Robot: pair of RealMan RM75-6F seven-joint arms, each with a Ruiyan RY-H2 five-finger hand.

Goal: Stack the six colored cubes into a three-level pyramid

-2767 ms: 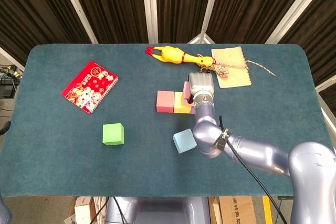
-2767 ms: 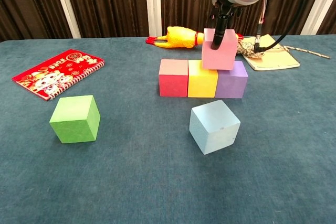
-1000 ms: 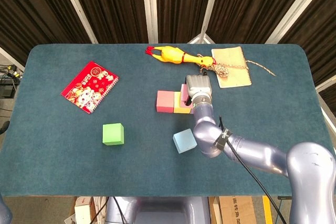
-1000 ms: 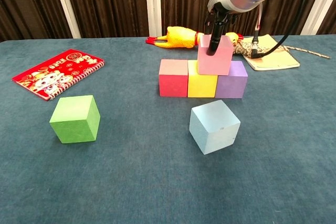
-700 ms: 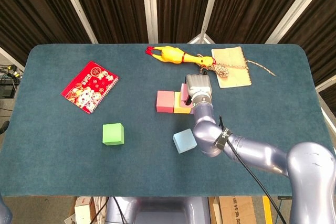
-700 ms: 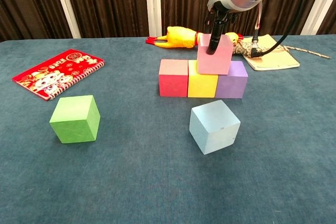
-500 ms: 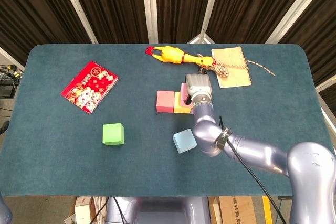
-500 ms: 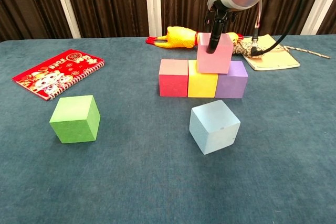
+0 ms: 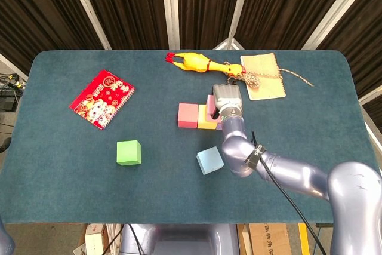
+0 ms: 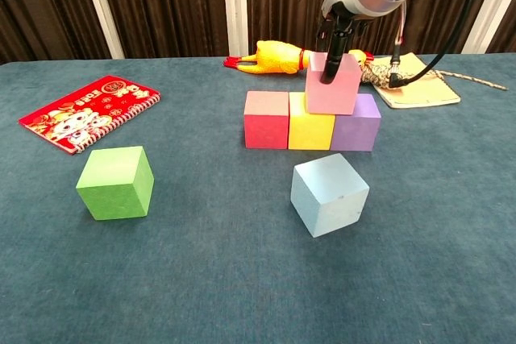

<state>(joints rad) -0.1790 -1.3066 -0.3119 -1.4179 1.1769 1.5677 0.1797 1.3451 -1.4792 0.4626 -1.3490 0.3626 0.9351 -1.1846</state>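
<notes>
A red cube, a yellow cube and a purple cube stand in a row at mid-table. On top, over the yellow-purple seam, sits a pink cube, and my right hand grips it from above with a dark finger down its front face. From the head view the right hand hides most of the pink cube. In front of the row lies a light blue cube, turned at an angle. A green cube stands alone to the left. My left hand is out of sight.
A red spiral notebook lies at the far left. A rubber chicken, a rope toy and a tan notepad lie behind the row. My right arm crosses the table's right front.
The pink cube, earlier held slightly higher and tilted, now sits level on the yellow and purple cubes. Over the last second it only edged slightly right.
</notes>
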